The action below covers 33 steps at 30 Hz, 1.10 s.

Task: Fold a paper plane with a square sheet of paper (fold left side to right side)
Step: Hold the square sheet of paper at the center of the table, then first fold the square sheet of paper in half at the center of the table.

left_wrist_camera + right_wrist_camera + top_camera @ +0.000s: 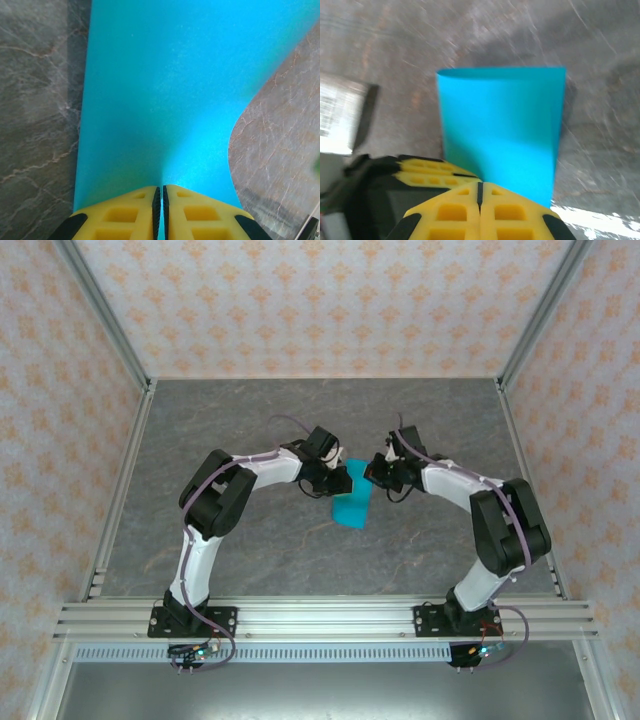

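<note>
Near edge: An aluminium rail (320, 618) is seen along the near side of the table (230, 550). Both arm bases are bolted on it, the left one at the left.
Arms: Both arms are bent inward, so that the two wrists are brought close together over the middle of the table.
Place of the paper: The square sheet of paper (351, 506) is found at the middle of the table, between the two grippers and reaching a little nearer than them.
Shape of the paper: In the right wrist view the sheet is seen doubled over, with a soft, rounded bend along its far edge.
Height of the paper: In the left wrist view a shadow is thrown on the table beside the sheet, so this part is held off the surface. Whether the near end rests on the table cannot be told.
Left gripper: The left gripper (338, 480) is placed at the far left part of the sheet. Its yellow fingers (125, 215) are clenched, and the paper is pinched in the thin slit between them.
Right gripper: The right gripper (374, 476) is placed at the far right part. Its yellow fingers (520, 215) are pressed fully together, and the edge of the sheet is drawn into their seam, so the paper is grasped here too.
Between the grippers: In the right wrist view the left gripper's fingers are seen just beside the right ones.
Far side: The grey marbled table is closed in by patterned walls (320, 300).
</note>
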Available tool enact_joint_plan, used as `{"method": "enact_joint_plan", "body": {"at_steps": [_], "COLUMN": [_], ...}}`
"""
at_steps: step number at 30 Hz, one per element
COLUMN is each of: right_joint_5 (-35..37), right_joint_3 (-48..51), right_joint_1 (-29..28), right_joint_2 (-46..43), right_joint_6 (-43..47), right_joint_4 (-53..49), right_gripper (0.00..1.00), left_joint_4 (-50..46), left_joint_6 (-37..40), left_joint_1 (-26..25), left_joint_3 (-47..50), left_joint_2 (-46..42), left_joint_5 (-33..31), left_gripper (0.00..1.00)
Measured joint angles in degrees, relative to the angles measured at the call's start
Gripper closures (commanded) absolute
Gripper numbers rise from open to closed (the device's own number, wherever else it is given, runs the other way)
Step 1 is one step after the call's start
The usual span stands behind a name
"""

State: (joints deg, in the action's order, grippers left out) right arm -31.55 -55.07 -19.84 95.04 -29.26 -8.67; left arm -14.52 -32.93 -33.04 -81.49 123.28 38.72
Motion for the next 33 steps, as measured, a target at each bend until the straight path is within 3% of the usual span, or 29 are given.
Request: {"method": "enact_joint_plan", "body": {"at_steps": [16, 25, 33], "right_joint_5": [-2.10, 0.44, 0.48], "right_joint_3": [-7.43, -10.23, -10.73], "right_joint_1": [-1.16, -1.42, -1.42], "right_joint_2": [13.94, 15.41, 15.74], "right_joint_6": [0.20, 0.66, 0.87], "right_joint_4": [0.70, -3.37, -4.20], "right_gripper": [1.00, 1.00, 1.00], "left_joint_4": [-0.11, 1.16, 4.11], "left_joint_6": [0.24, 2.47, 3.67], "left_joint_1": [-0.37, -0.72, -2.01], "left_joint_3": [-0.13, 1.53, 8.81], "left_joint_2": [0.00, -1.03, -5.57], "left_joint_5": [-0.44, -0.90, -1.73], "left_gripper": [0.87, 0.87, 0.87]}}
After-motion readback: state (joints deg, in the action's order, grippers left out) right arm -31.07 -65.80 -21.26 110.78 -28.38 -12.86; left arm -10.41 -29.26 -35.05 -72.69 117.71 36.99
